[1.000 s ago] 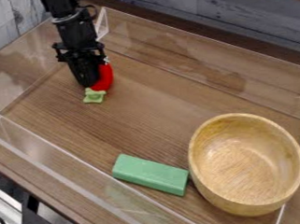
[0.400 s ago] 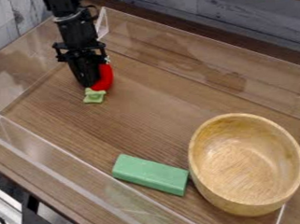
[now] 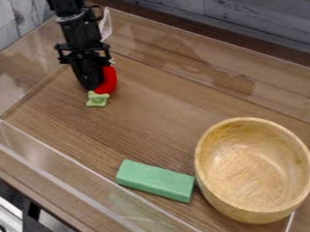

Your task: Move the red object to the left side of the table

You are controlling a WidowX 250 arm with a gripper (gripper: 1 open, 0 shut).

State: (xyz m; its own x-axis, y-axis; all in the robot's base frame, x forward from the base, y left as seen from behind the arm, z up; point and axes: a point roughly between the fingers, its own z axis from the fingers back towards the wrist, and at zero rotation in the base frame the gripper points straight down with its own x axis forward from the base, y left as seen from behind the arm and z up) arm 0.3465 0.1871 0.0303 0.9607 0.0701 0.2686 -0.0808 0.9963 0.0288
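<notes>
1. The black gripper [image 3: 95, 85] comes steeply down near the far left part of the table [image 3: 184, 107], with its jaws closed on the red object [image 3: 106, 80].
2. Only part of the red object shows. It sticks out on the right side of the jaws as a rounded bright patch, and the rest sits behind the black fingers.
3. Its light-green leafy end [image 3: 97, 100] pokes out just below the fingertips and looks to be touching the wood, though the contact is too small to be sure of.
4. The fingertips themselves are dark against dark, so where one ends and the other begins is hard to make out.
5. The arm above the jaws runs out of the top edge, so only its lower stretch is in view.
6. Well away from the jaws, toward the near right, a wooden bowl [image 3: 256, 168] rests on the table, its right rim close to the picture's border.
7. A flat green block [image 3: 157, 180] lies just left of the bowl, also well apart from the jaws.
8. The clear walls [image 3: 44, 166] around the table catch glare, and their edges fade in places.
</notes>
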